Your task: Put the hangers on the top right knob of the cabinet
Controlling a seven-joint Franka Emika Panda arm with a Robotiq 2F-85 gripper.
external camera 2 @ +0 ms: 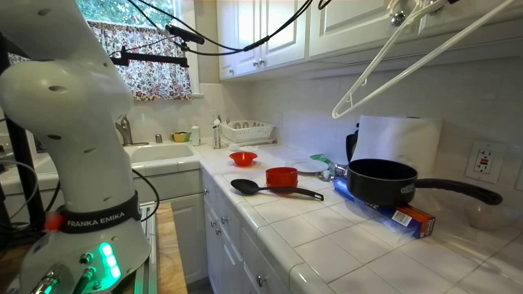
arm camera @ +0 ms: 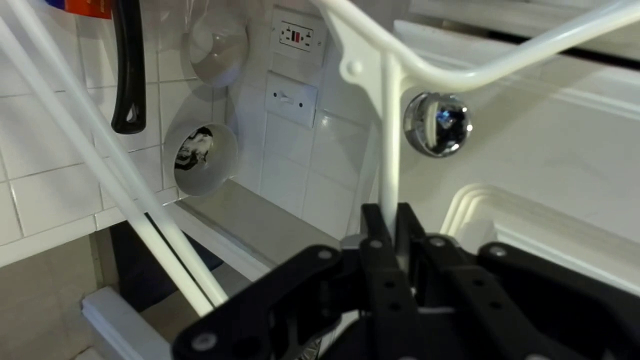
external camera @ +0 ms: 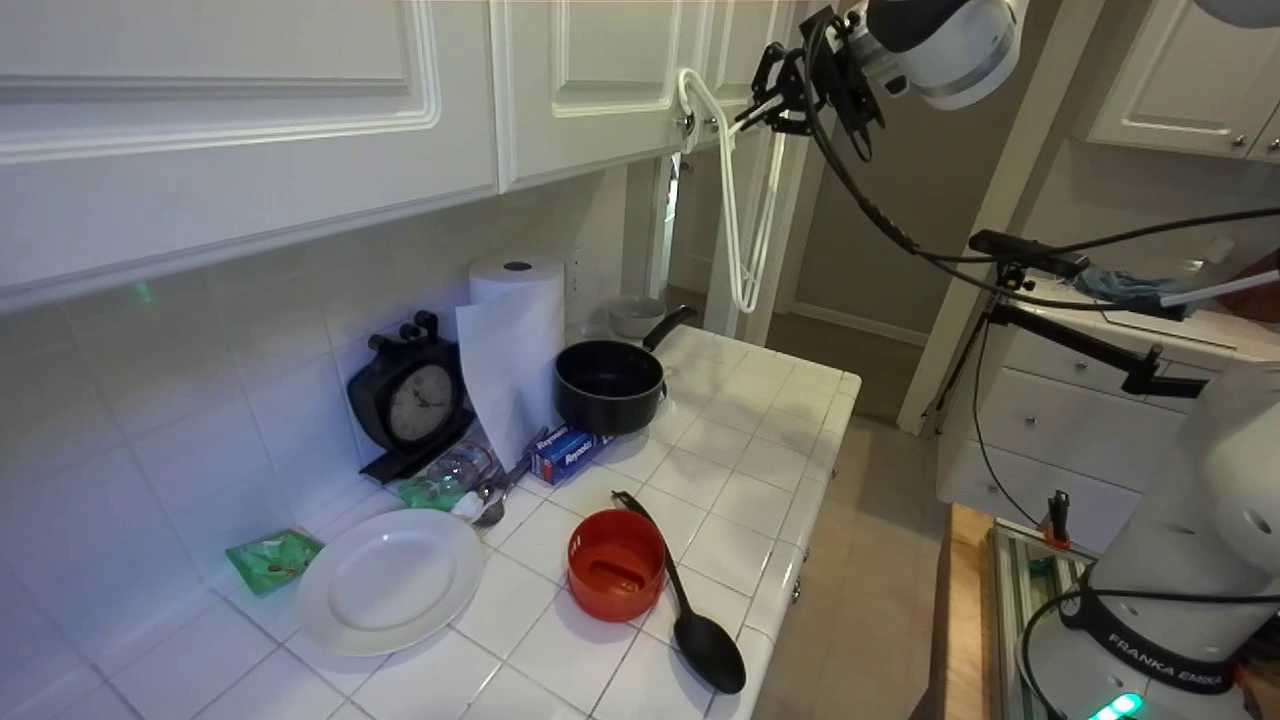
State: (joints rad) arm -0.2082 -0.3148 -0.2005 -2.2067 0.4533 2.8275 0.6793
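Observation:
The white hangers point(external camera: 733, 215) hang from my gripper point(external camera: 752, 118) beside the white cabinet point(external camera: 610, 60); they also show in an exterior view point(external camera 2: 429, 63). In the wrist view my gripper point(arm camera: 388, 215) is shut on a hanger's straight arm point(arm camera: 391, 160). The hook's curved neck point(arm camera: 465, 79) passes close by a shiny round knob point(arm camera: 437, 124) on the cabinet door point(arm camera: 560, 165). That knob shows in both exterior views point(external camera: 686, 122) point(external camera 2: 398, 18). The hook overlaps it; I cannot tell whether it goes around it. Most of the gripper is out of view in an exterior view.
A second knob point(external camera: 711, 124) sits on the adjoining door. Below on the tiled counter point(external camera: 740, 450) stand a black pot point(external camera: 607, 375), a paper-towel roll point(external camera: 520, 340), a clock point(external camera: 415, 395), a red cup point(external camera: 616, 565), a black spoon point(external camera: 708, 650) and a white plate point(external camera: 390, 580).

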